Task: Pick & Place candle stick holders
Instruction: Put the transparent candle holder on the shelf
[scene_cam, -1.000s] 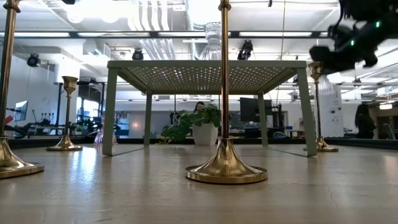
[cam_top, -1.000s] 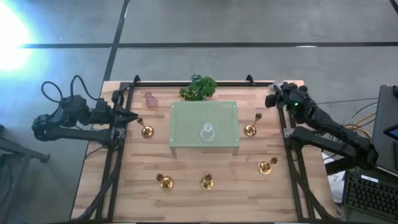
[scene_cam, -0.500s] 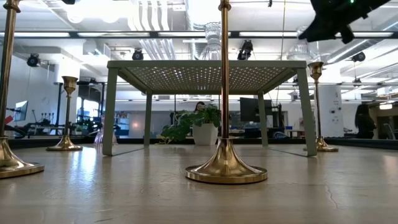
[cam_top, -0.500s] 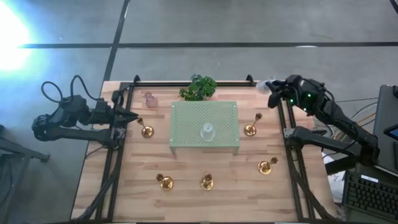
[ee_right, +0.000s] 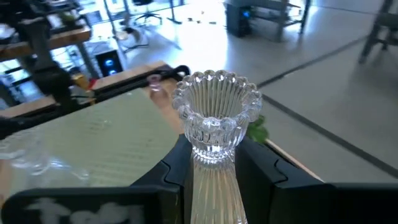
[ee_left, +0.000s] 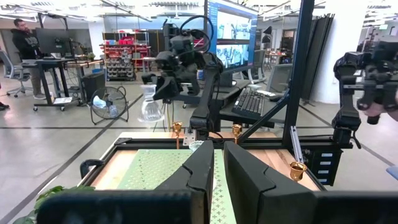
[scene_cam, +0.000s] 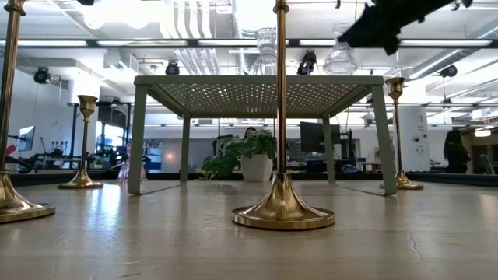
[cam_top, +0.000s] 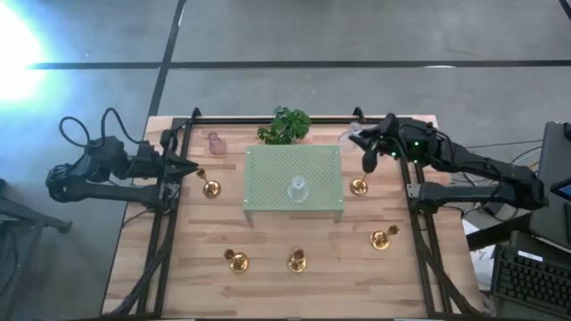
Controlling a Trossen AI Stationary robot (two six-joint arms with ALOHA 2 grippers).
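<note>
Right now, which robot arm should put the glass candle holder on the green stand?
The right gripper: it already holds the clear glass holder beside the green stand. The left gripper waits, shut, at the table's left edge.

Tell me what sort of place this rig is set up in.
Most likely an open lab or workshop inside a large office-like hall. Beyond the wooden table the left wrist view shows a desk with a keyboard, red shelving, a floor fan and a person standing at a workstation.
</note>
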